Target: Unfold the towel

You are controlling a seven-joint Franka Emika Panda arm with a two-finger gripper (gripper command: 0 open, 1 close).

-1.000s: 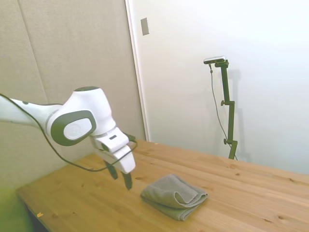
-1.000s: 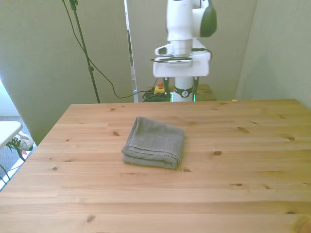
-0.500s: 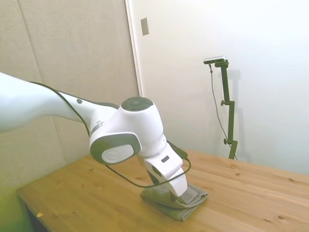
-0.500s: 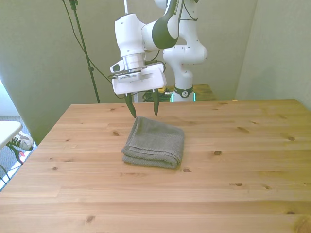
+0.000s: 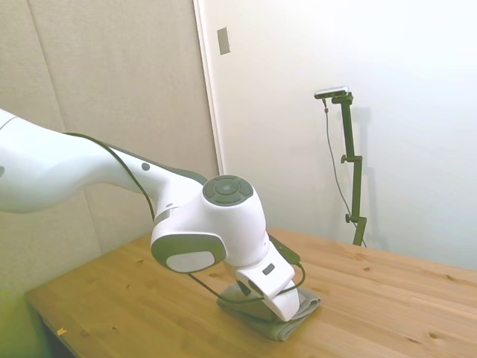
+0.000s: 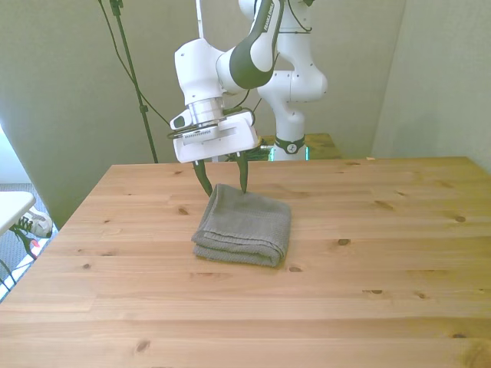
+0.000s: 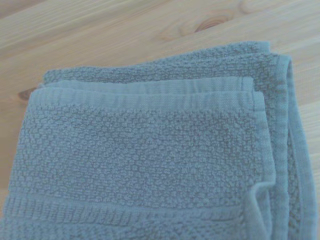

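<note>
Towel (image 6: pixel 244 226) folded on the wooden table (image 6: pixel 368 276), toward its far side.
Its thick rounded fold faces the near edge; the gripper (image 6: pixel 224 182) hangs open, fingertips at its far edge.

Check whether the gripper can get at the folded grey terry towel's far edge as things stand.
Probably yes: the gripper is open, its fingers straddling the folded grey terry towel's far edge, nothing else near it on the wooden table.

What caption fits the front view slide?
Open end effector poised over the far edge of the folded towel on the table.
</note>
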